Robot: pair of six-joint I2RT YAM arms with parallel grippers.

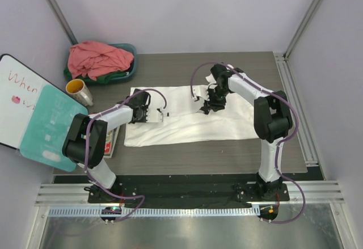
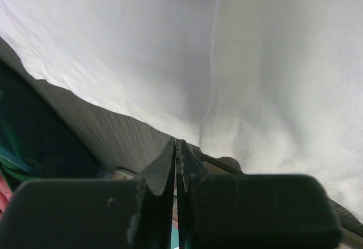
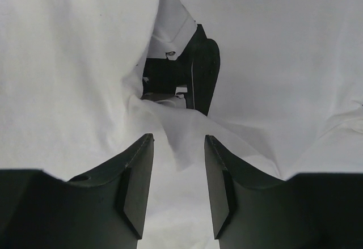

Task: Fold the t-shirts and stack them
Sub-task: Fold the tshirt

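While the salmon-pink t-shirt [image 1: 96,59] and dark green t-shirt [image 1: 113,77] are being held by the teal basin [image 1: 131,49] beyond the white t-shirt's [image 1: 187,125] far left corner, its left edge is being met by the clenched left gripper [image 2: 177,142]; above its right half, the right gripper [image 3: 178,141] is being held released.

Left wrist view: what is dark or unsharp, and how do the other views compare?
Left wrist view: the white t-shirt is well lit, the left claw a dark, soft-edged mass. Right wrist view: the right claw is nearly black against bright cloth. Top view: sharp, even light, faint shadows.
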